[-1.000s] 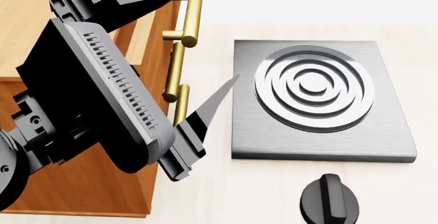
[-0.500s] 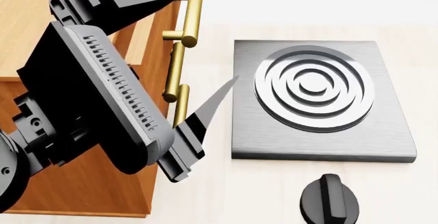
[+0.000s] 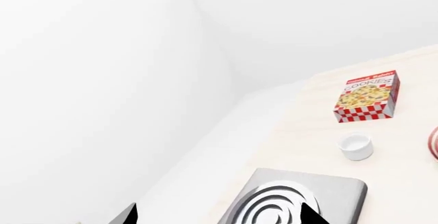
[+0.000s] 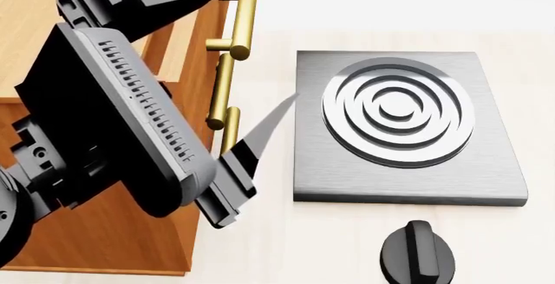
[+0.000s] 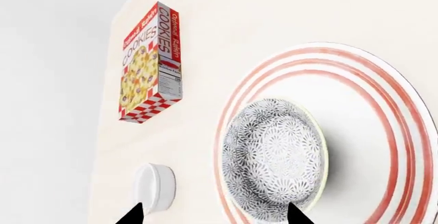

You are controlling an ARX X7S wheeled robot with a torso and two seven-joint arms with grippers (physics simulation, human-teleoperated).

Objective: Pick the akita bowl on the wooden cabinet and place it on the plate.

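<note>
In the right wrist view an akita bowl (image 5: 274, 157) with a fine grey net pattern rests on the plate (image 5: 383, 111), a wide white plate with red rings. My right gripper (image 5: 213, 216) is open, one fingertip near the bowl's rim and the other by a white cup (image 5: 154, 188). In the head view my left gripper (image 4: 257, 43) stands wide open beside the wooden cabinet (image 4: 113, 245), its fingers spanning the brass handles (image 4: 243, 21). The left arm hides much of the cabinet top, and no bowl shows there. The left wrist view shows that gripper (image 3: 219, 216) holding nothing.
A grey square burner (image 4: 399, 112) with rings lies right of the cabinet, a black knob (image 4: 418, 253) in front of it. A cookies box (image 5: 151, 62) stands beyond the cup. The left wrist view shows the box (image 3: 367, 96), cup (image 3: 355, 145) and burner (image 3: 301, 198).
The left arm has shifted slightly left and up in the head view; its gripper stays open.
</note>
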